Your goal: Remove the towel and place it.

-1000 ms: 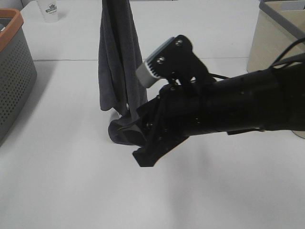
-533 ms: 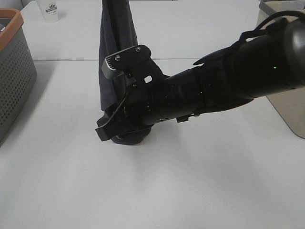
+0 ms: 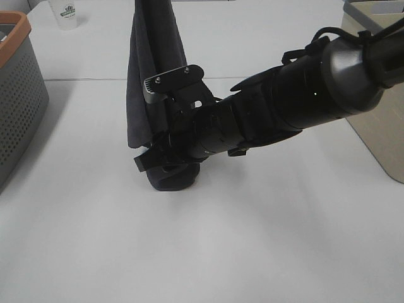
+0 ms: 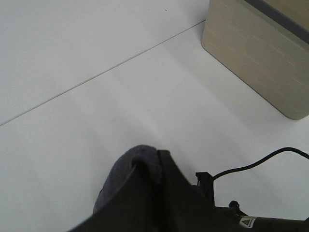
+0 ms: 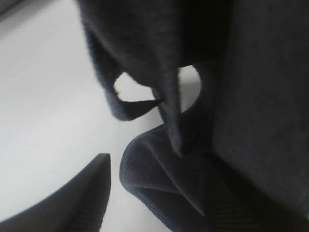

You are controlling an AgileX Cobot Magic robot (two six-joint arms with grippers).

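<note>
The dark charcoal towel (image 3: 151, 76) hangs down from beyond the top edge of the exterior high view. Its lower end is bunched on the white table (image 3: 170, 180). My left gripper is outside that view. In the left wrist view a fold of the towel (image 4: 137, 162) bulges beside a black part at the bottom edge. My right gripper (image 3: 154, 165) reaches across from the right and is at the towel's lower end. In the right wrist view the towel (image 5: 193, 145) fills the space ahead, and one finger (image 5: 79, 198) stands apart from it. The other finger is hidden.
A grey perforated basket with an orange rim (image 3: 19, 95) stands at the left edge. A white cup (image 3: 65, 14) is at the back left. A beige bin (image 3: 372, 107) stands at the right and also shows in the left wrist view (image 4: 260, 53).
My right arm has swung left and its gripper has moved into the towel's lower end. The hanging towel has shifted slightly left.
</note>
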